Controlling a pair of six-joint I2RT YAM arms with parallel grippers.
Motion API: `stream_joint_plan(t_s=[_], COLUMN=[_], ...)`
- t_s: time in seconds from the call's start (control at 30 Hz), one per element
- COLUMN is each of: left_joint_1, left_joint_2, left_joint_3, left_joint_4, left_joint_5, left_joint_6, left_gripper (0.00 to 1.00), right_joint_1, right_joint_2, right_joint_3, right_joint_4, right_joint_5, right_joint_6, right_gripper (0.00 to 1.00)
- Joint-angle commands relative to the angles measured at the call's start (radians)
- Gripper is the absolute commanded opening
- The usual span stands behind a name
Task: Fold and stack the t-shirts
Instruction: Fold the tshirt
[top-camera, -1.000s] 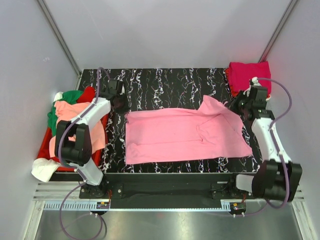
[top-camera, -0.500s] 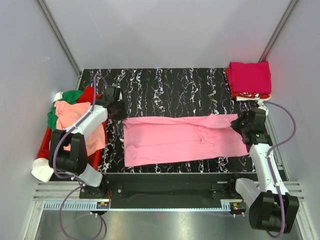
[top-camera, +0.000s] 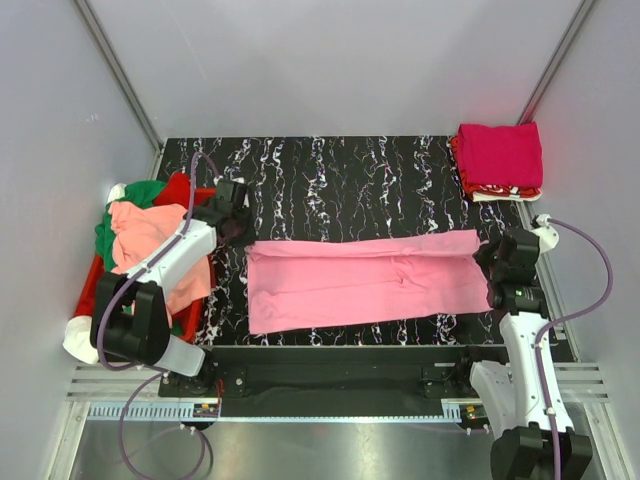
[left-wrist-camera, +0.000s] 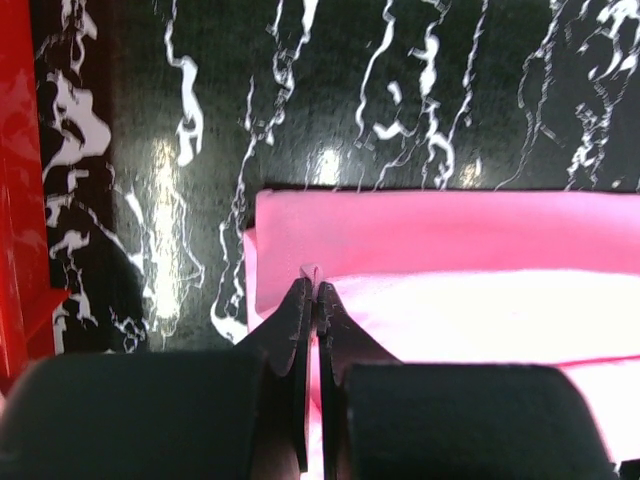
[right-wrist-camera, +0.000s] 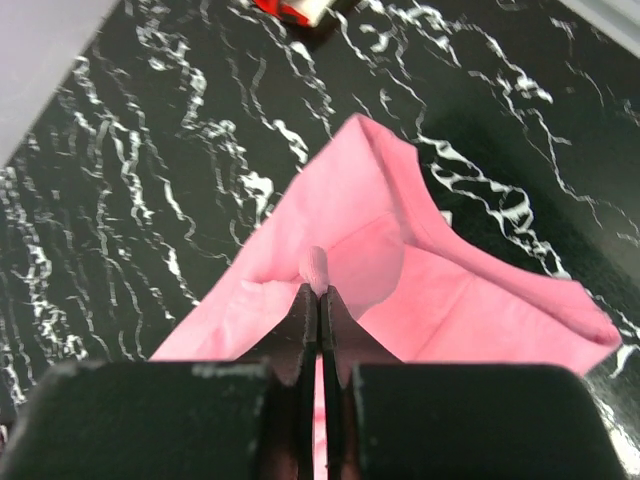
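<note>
At left, crate (left-wrist-camera: 15, 150) holds heaped t-shirts (top-camera: 140, 228).

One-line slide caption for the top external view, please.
Left gripper and right gripper pinch opposite ends of the pink t-shirt stretched across the black marbled table.

Overhead plus two close wrist views, pink t-shirt (top-camera: 365, 280) common
</note>
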Motion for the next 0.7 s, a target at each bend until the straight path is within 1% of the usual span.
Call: stream_joint_plan(t_s=[0.0, 0.2, 0.37, 0.5, 0.53, 0.57, 0.6, 0.63, 0.67], left_joint_1=[-0.013, -0.035, -0.05, -0.052, -0.052, -0.052, -0.052, -0.052, -0.05], left_joint_2=[-0.055, -0.066, -0.112, -0.147, -0.153, -0.161, -0.162, -0.164, -0.17], left_joint_3=[-0.033, -0.056, -0.115, -0.198, -0.206, -0.212, -0.212, -0.198, -0.179], left_joint_4=[0.005, -0.03, -0.061, -0.088, -0.111, -0.128, -0.146, -0.188, -0.211], left_joint_5=[-0.058, -0.098, -0.115, -0.08, -0.079, -0.084, -0.089, -0.096, -0.105], left_joint_6=[-0.025, -0.051, -0.098, -0.149, -0.157, -0.164, -0.166, -0.163, -0.158], left_gripper=[0.0, 0.0, 0.0, 0.0, 0.02, 0.18, 0.29, 0.4, 0.54], right_joint_1=[-0.007, -0.019, -0.027, -0.053, -0.059, -0.062, -0.068, -0.074, -0.078], right_joint_2=[0.018, 0.038, 0.039, 0.071, 0.09, 0.101, 0.111, 0.131, 0.14], right_joint_3=[-0.024, -0.04, -0.055, -0.071, -0.069, -0.068, -0.064, -0.061, -0.049], right_joint_4=[-0.02, -0.013, -0.062, -0.103, -0.112, -0.118, -0.121, -0.126, -0.137], right_joint_5=[0.062, 0.066, 0.152, 0.2, 0.203, 0.2, 0.192, 0.186, 0.188], right_joint_6=[0.036, 0.047, 0.102, 0.174, 0.199, 0.206, 0.213, 0.219, 0.223], right_gripper=[0.0, 0.0, 0.0, 0.0, 0.07, 0.24, 0.45, 0.89, 0.99])
